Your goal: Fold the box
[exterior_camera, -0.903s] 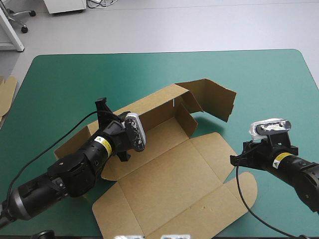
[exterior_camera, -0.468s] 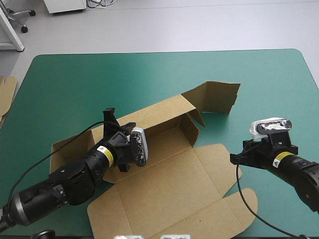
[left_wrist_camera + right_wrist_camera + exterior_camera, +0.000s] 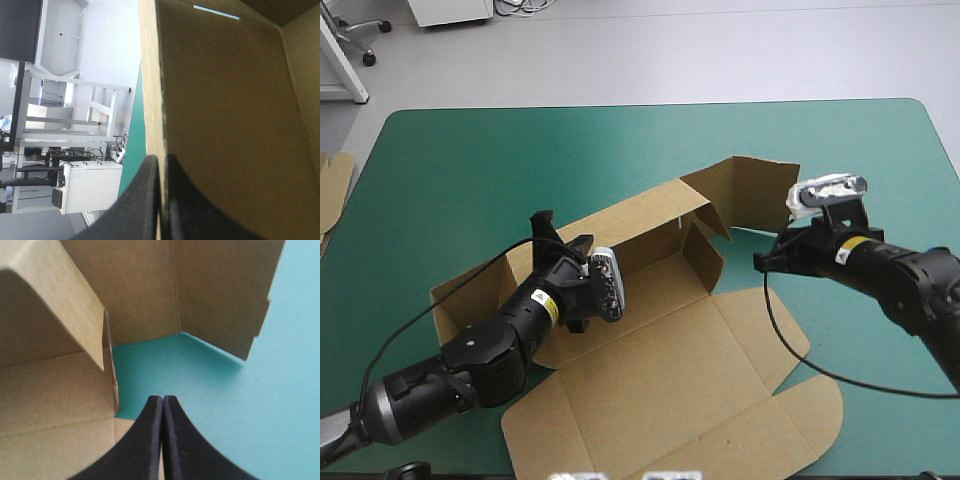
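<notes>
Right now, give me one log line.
left gripper: shut on box wall | right gripper: shut, empty, near end flap | lid: flat

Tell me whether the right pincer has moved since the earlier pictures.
Yes. The right pincer has shifted toward the table's far edge and inward, nearer the box.

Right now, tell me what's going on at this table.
Two robot arms are partway through folding a brown box on the teal-green cover. The left hand is shut on the top edge of the long rear wall, which stands raised. The right hand is shut and empty at the box's right end, pointing toward the loose end flap there. The lid lies flat toward the near edge.
</notes>
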Available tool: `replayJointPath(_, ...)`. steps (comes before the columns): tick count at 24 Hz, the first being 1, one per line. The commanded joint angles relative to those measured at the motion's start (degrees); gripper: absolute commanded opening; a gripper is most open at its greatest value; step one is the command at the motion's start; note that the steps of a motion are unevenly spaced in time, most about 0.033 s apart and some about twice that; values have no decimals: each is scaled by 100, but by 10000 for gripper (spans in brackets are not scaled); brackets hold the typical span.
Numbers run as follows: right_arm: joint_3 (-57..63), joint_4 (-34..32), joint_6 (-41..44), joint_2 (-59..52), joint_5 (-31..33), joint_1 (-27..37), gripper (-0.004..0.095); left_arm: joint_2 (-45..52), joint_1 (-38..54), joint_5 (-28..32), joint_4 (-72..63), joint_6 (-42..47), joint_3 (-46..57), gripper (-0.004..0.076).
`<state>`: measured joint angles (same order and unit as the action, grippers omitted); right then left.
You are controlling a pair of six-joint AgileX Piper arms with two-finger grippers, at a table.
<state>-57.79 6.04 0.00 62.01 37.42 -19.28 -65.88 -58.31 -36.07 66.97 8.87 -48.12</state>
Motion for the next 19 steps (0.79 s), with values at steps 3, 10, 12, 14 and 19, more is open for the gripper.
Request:
replayJointPath(3, -1443, 260, -318, 741, 88, -6, -13, 81, -36, -76, -118, 100, -130, -14)
replayJointPath(10, -3231, 311, -407, 2038, 1034, -6, -14, 81, -36, 75, -492, -193, -130, -14)
replayJointPath(12, -3644, 311, -423, 2350, 1132, -6, -14, 92, -46, 97, -594, -293, -130, -14)
replayJointPath(14, -3947, 326, -423, 2584, 1155, -6, -14, 122, -46, 115, -631, -293, -130, -14)
replayJointPath(19, -4516, 413, -471, 3206, 1256, -6, -14, 122, -46, 140, -1023, -551, -130, -14)
